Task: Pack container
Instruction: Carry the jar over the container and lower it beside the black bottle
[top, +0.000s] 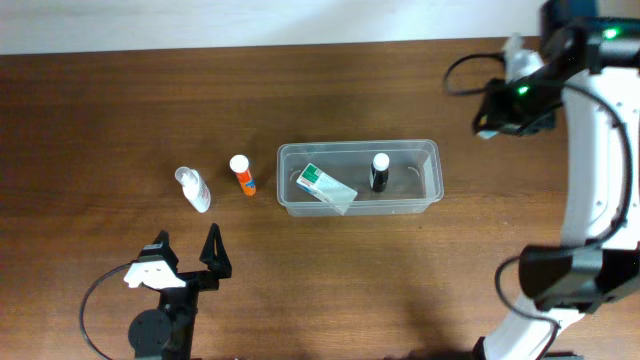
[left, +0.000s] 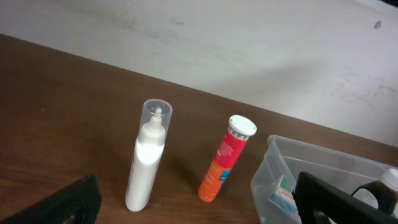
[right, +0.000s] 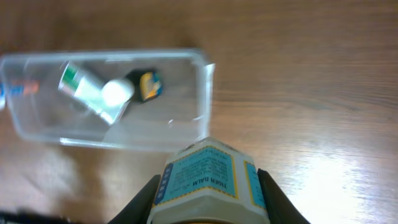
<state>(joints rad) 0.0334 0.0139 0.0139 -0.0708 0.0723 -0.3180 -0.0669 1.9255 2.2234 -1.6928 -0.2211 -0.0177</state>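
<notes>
Two arms work at a brown wooden table (top: 90, 110). Near the 7 o'clock edge of the overhead view, the left gripper (top: 183, 257) has its fingers spread wide with nothing between them. Toward 12 o'clock from it stands a white bottle (top: 194, 190) with a clear cap. Just beside that, at its 2 o'clock, stands an orange tube (top: 243, 176) with a white lid; the two are close but apart.

At 3 o'clock from the tube, near the middle of the table, sits the container (top: 432, 150), a clear tub lying lengthwise from 9 to 3 o'clock. In its 9 o'clock half a white-and-green box (top: 324, 186) lies tilted. Toward 3 o'clock from that box, a black bottle (top: 380, 174) with a white cap stands upright.

Well apart from the tub, at its 1 o'clock, the right gripper (right: 210, 202) is raised above the wood. Its two fingers are closed against the sides of a balm box (right: 205, 177) with a blue-edged label. Its wrist camera shows the tub lying beyond the box.
</notes>
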